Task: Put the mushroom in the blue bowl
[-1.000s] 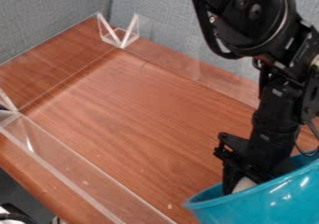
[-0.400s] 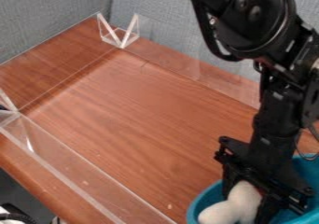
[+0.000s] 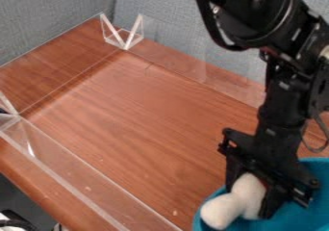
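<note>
In the camera view, the mushroom (image 3: 232, 204) is seen at the blue bowl (image 3: 298, 217), by the desk's (image 3: 135, 110) near right corner, its cap end hidden between the black fingers; it is held clamped by the pincer (image 3: 261, 189).

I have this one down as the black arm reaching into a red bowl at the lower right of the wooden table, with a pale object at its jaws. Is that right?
Not quite: the bowl is blue, as the camera view shows. The rest holds: the black arm reaches into it at the lower right of the wooden table, with a pale object at its jaws.
</note>
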Available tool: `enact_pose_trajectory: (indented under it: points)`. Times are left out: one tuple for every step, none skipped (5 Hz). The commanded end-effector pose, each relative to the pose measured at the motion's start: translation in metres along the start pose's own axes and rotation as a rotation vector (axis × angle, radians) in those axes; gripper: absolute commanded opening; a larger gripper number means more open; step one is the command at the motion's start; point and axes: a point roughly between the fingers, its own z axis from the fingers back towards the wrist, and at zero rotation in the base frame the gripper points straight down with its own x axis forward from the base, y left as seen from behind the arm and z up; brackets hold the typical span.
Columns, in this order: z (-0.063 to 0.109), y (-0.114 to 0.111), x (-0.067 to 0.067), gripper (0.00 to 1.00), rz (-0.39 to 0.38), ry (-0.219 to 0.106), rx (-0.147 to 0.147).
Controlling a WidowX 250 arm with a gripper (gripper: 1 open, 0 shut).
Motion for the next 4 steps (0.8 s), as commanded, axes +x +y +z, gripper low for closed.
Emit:
enact_pose_trajectory:
  points:
    - [0.031,0.005,0.013,0.0,0.008,-0.101,-0.009]
    - [0.027,0.004,0.018,0.0,0.009,-0.109,-0.011]
    - [0.027,0.006,0.022,0.0,0.017,-0.113,-0.01]
    - [0.025,0.008,0.024,0.0,0.027,-0.116,-0.009]
